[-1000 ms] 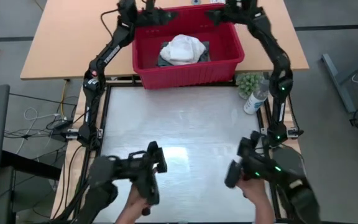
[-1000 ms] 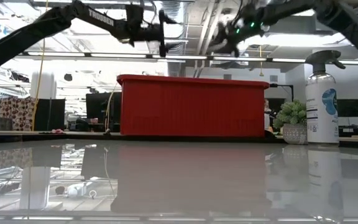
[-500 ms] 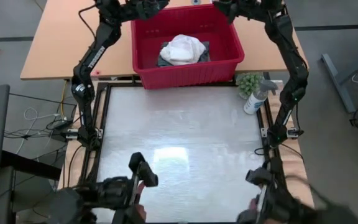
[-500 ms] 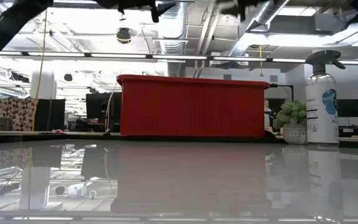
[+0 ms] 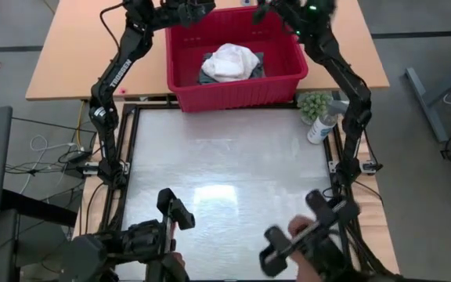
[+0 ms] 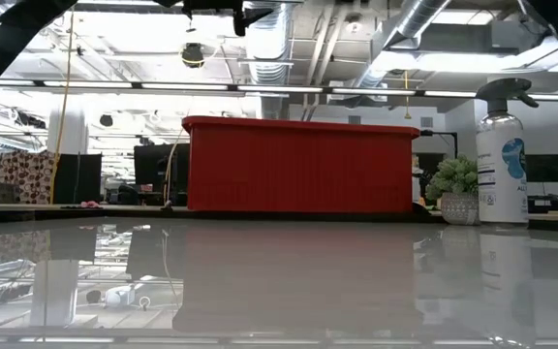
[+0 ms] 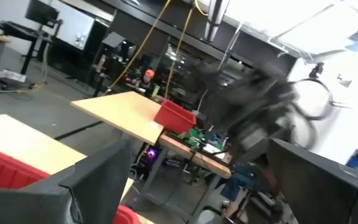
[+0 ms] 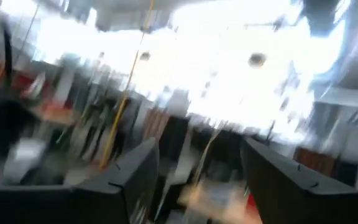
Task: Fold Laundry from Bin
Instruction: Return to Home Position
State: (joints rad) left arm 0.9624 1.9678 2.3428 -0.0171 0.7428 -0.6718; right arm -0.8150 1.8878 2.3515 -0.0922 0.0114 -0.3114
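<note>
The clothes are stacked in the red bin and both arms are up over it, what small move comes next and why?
Probably pull both arms back from the red bin toward their rest pose. The white garment lies crumpled inside on a dark garment, and the left gripper and right gripper hang above the far rim, fingers open and empty.

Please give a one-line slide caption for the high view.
Crumpled laundry lies in the red bin; left gripper and right gripper hover near its far rim.

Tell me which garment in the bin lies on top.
The white garment lies on top, bunched in the middle of the red bin. The dark garment shows only as edges under it.
</note>
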